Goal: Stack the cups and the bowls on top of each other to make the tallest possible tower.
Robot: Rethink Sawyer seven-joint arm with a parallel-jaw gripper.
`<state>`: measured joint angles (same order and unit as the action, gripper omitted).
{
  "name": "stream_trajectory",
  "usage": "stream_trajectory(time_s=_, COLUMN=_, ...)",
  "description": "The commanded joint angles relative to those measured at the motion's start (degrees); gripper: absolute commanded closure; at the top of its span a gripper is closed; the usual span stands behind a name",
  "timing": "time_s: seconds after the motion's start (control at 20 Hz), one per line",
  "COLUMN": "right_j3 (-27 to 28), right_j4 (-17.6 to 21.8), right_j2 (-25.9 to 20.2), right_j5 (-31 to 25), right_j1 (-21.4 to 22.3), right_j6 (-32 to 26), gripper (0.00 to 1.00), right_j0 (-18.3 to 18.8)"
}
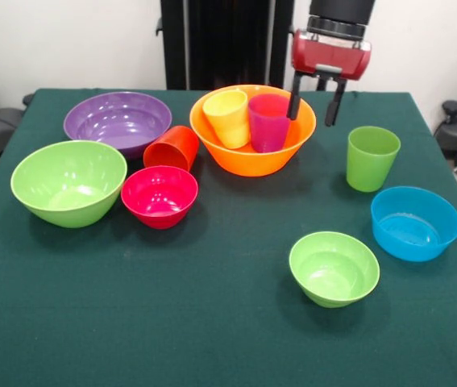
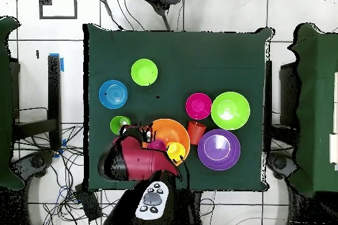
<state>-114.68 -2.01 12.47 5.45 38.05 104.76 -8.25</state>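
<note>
My hand (image 1: 315,101) hangs open above the far right rim of the large orange bowl (image 1: 252,153), its two dark fingers (image 1: 295,97) spread apart and holding nothing; one finger hangs in front of that rim by the purple-magenta cup (image 1: 268,121), the other outside the bowl over the green counter (image 1: 212,322). That cup stands upright inside the orange bowl, beside the yellow cup (image 1: 227,118), which leans a little toward the bowl's left wall. So far the tower is no more than this bowl with the two cups in it. The orange-red cup (image 1: 172,147) lies on its side just left of the orange bowl, touching or nearly touching the wide purple bowl (image 1: 118,121) behind it and the small pink-red bowl (image 1: 159,196) in front. The large light green bowl (image 1: 68,181) sits at the left, just beside the pink-red one. To the right, the light green cup (image 1: 371,157) stands upright alone, with the medium blue bowl (image 1: 415,222) nearer the front and the small light green bowl (image 1: 334,267) in front of that, each apart from the others. From overhead my arm covers part of the orange bowl's (image 2: 171,134) rim.
</note>
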Motion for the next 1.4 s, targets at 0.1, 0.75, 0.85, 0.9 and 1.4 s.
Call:
stream_trajectory(time_s=0.1, right_j3=1.8, right_j4=-3.8, right_j2=-4.2, right_j5=0.4, right_j1=-0.1, right_j6=12.1, gripper=0.00, right_j0=0.1)
stream_trajectory(time_s=0.75, right_j3=3.9, right_j4=-1.7, right_j2=-5.8, right_j5=-2.2, right_j1=-7.4, right_j6=8.3, gripper=0.00, right_j0=-0.6)
stream_trajectory(time_s=0.85, right_j3=3.8, right_j4=-1.0, right_j2=-7.2, right_j5=-1.9, right_j1=-8.3, right_j6=8.2, gripper=0.00, right_j0=0.5)
stream_trajectory(time_s=0.9, right_j3=3.7, right_j4=-0.8, right_j2=-7.8, right_j5=-1.5, right_j1=-8.3, right_j6=8.3, gripper=0.00, right_j0=0.8)
stream_trajectory(time_s=1.4, right_j3=0.3, right_j4=3.6, right_j2=-18.5, right_j5=1.2, right_j1=-6.9, right_j6=8.6, gripper=0.00, right_j0=8.3)
